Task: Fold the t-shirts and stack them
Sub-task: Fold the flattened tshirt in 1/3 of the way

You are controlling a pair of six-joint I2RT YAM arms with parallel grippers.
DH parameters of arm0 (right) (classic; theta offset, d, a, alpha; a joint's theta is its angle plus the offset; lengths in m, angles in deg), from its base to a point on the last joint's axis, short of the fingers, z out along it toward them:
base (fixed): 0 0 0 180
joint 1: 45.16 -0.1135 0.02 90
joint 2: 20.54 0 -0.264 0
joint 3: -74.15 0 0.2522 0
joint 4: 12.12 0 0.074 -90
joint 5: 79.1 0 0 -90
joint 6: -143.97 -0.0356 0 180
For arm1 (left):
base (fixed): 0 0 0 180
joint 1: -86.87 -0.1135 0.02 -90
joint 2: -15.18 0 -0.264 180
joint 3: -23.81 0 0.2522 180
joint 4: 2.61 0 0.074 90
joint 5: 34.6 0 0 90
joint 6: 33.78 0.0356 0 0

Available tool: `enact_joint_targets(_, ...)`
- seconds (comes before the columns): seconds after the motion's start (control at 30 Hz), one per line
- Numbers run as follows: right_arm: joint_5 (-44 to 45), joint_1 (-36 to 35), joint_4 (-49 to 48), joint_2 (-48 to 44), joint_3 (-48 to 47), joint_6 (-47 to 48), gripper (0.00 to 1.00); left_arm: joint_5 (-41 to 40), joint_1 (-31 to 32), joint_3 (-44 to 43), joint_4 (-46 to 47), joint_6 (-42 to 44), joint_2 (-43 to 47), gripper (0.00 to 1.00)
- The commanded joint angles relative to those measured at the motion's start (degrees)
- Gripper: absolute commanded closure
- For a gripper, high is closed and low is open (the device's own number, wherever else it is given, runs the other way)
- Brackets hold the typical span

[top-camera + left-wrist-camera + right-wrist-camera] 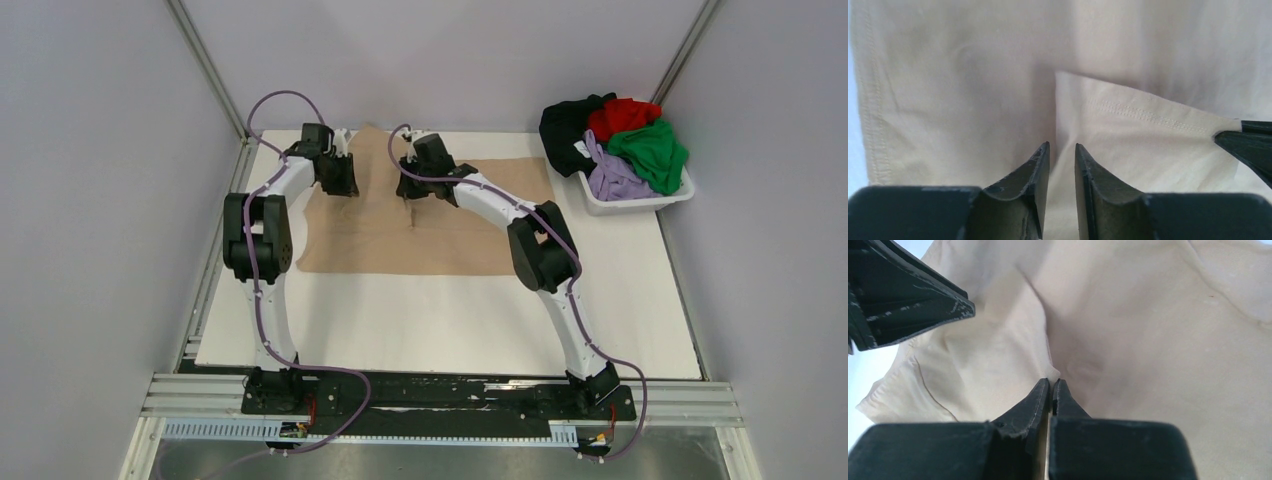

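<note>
Noting a tan shirt lying spread on the white table, upper centre of the overhead frame, reaching from under the left arm almost to the basket. Showing a lighter flap with a stitched hem folded over the body of the shirt (centre and right of the left wrist frame).

Pinching the tan shirt near its middle with the right gripper: fingertips pressing almost together, cloth puckering into a ridge right at the tips.

Holding the left gripper down over the shirt's upper left part, just left of the right gripper. Keeping its fingers a narrow gap apart, straddling the flap's edge, tan cloth showing in the gap. Not managing to tell whether any cloth is actually being gripped there.

Seeing the rest heaped in the basket at the upper right of the overhead frame, beside the tan shirt's right edge: black shirt at the left, red shirt on top, green shirt at the right, lavender shirt hanging toward the front.
</note>
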Motion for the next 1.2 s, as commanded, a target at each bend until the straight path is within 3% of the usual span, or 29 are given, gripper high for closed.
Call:
enact_joint_targets(0.0, 3.3, -0.2, -2.8, -1.4, -0.7, -0.3, 0.98, -2.0, -0.3, -3.5, 2.8, 1.4, -1.1, 0.65)
enact_joint_targets(0.13, 5.4, -0.2, -2.7, -0.8, -1.5, -0.7, 0.96, -3.0, -0.4, -5.1, 4.2, 1.7, -2.4, 0.62)
enact_joint_targets(0.2, 7.3, -0.2, -2.3, -0.8, -1.9, -1.2, 0.85, -3.0, -0.4, -7.3, 2.7, 2.0, -3.4, 0.59)
enact_joint_targets(0.27, 9.8, -0.2, -1.7, -1.6, -1.9, -1.9, 0.54, -4.1, -0.4, -9.8, 0.0, 2.1, -4.1, 0.46)
enact_joint_targets(0.33, 13.5, -0.2, -1.2, -2.8, -1.3, -2.2, 0.11, -4.6, -0.4, -10.5, -1.1, 1.4, -2.6, 0.18)
enact_joint_targets(0.37, 14.8, -0.1, -1.0, -3.6, -0.3, -2.5, 0.01, -4.1, -0.4, -10.3, -1.1, 0.6, -1.7, 0.05)
enact_joint_targets(0.53, 18.0, -0.1, -1.0, -12.3, 8.8, -4.7, 0.00, 0.4, -0.3, -3.9, 1.1, -4.6, 8.1, 0.00)
enact_joint_targets(0.8, 22.5, 1.4, -0.9, -36.1, 39.5, -13.8, 0.00, 2.2, 4.0, 17.8, 7.9, -15.1, 22.1, 0.00)
enact_joint_targets(1.0, 15.9, 8.6, -2.0, -45.9, 57.4, -18.1, 0.00, 0.5, 9.0, 25.8, 11.3, -18.7, 21.7, 0.00)
enact_joint_targets(1.17, 15.9, 11.7, -1.6, -43.4, 57.9, -17.2, 0.00, 1.1, 9.0, 24.7, 12.0, -20.9, 14.7, 0.00)
